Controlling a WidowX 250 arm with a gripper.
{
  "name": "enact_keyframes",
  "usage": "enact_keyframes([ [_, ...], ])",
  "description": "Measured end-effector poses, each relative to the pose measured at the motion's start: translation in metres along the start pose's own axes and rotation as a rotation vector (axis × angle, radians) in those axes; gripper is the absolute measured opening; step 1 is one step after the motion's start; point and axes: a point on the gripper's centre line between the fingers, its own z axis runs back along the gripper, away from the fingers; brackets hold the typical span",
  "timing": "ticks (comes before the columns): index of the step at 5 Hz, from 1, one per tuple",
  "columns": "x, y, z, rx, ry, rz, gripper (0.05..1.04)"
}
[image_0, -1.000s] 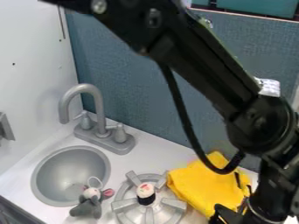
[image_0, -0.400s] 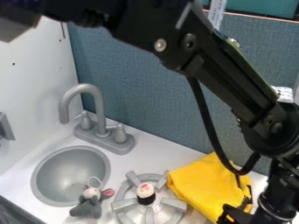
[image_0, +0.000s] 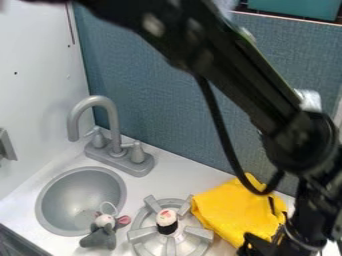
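Observation:
The gripper is low at the right, against or just over the right edge of a yellow cloth; whether it touches the cloth cannot be made out. The cloth lies folded and rumpled beside the silver stove burner. On the burner's middle stands a small sushi-like toy, white and pinkish on top with a black band. A grey plush mouse with pink ears leans at the lower right rim of the round grey sink.
Behind the sink stands a grey faucet with two handles. A blue-grey panel closes off the back and a white wall the left. The arm and its looping cable cross the upper right.
Between the first two frames the arm shifted right; since the second it has swung back left, and the gripper moved slightly left. The toys and burner stayed put.

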Motion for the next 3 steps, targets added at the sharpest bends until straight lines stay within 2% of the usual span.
enact_keyframes([
  [1, -0.002, 0.011, 0.026, -0.058, -0.070, 0.016, 1.005],
  [2, -0.009, 0.035, 0.065, -0.161, -0.153, 0.053, 1.004],
  [3, -0.030, 0.082, 0.074, -0.107, -0.143, 0.152, 1.004],
])
